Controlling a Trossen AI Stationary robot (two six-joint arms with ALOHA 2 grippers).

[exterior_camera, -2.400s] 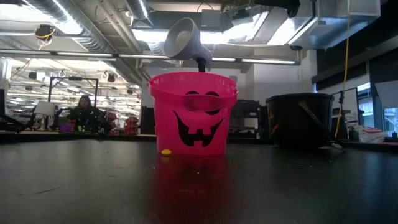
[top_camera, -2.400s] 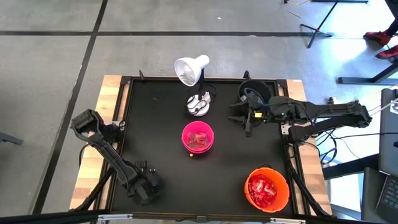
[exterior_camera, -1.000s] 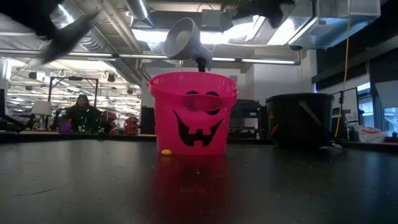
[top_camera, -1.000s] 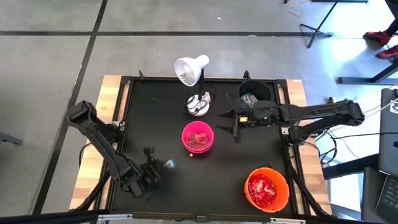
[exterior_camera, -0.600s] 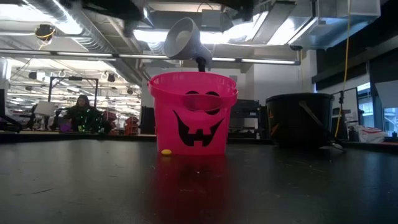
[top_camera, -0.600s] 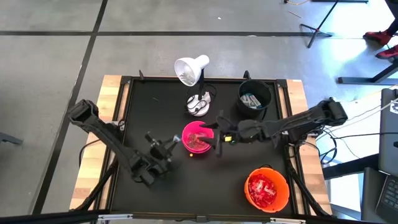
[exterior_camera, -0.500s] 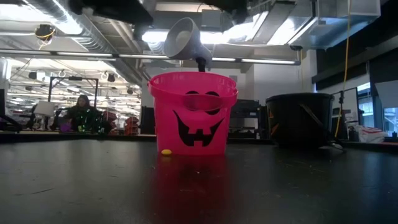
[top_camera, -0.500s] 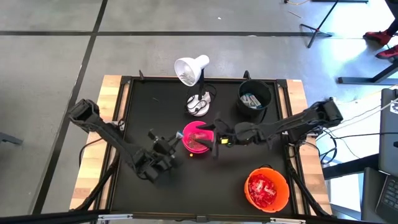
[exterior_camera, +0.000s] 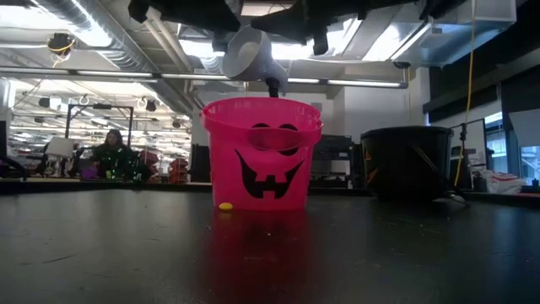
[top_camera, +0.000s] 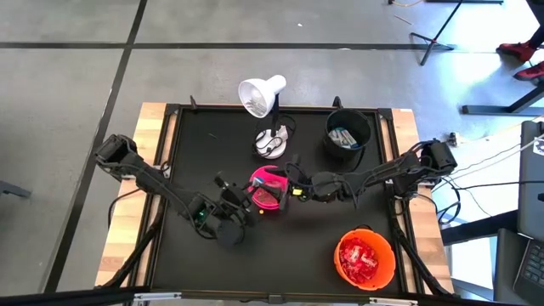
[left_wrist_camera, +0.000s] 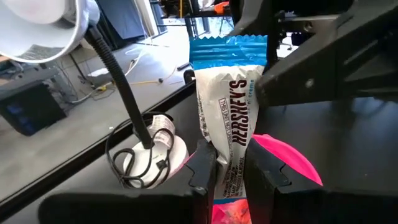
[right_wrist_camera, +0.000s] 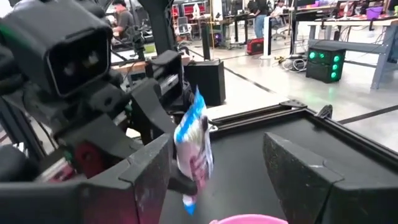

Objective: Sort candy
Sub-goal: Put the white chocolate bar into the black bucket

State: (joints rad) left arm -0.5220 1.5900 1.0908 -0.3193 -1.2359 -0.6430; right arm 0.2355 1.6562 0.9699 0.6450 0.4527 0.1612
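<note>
— White and blue wrapper, see it? The left gripper (left_wrist_camera: pixel 231 171) has its fingers (left_wrist_camera: pixel 204 167) pinching a white-and-blue Hershey's bar (left_wrist_camera: pixel 227 106) upright, right at the rim of the pink pumpkin bucket (top_camera: pixel 270 188).

— And the other arm?

— The right gripper (right_wrist_camera: pixel 217 180) faces it across that bucket, fingers spread wide, nothing in them. More bars lie in the black bucket (top_camera: pixel 348 133), red candy in the orange bucket (top_camera: pixel 365 258), all on the black worktop (top_camera: pixel 212 153) by the white desk lamp (top_camera: pixel 261 94).

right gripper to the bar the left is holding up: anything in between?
Nothing visible. The left gripper holds the white-and-blue bar upright above the pink bucket. The right gripper is open and faces the bar across a clear gap.
</note>
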